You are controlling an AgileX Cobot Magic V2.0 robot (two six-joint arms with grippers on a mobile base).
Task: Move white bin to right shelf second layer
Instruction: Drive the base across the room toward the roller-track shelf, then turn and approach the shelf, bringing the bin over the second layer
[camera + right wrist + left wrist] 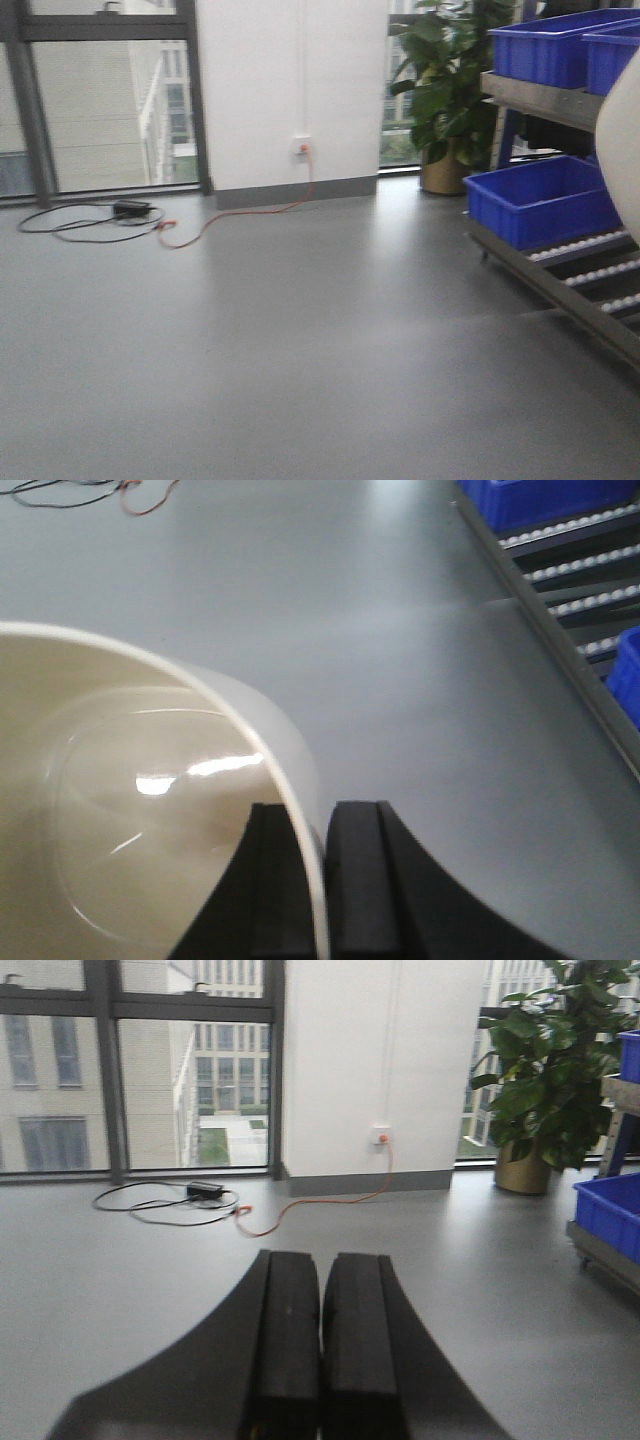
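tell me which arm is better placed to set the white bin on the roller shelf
Right. The right gripper is clamped on the white bin, and the roller shelf lies on that side. The left gripper is shut, empty, facing open floor.

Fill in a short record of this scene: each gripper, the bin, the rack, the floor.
Left gripper: jaws shut, empty
Right gripper: jaws shut on bin rim
Bin: white, empty, off the rack
Rack: at right, roller rails, blue crates on two levels
Floor: grey, cables near window
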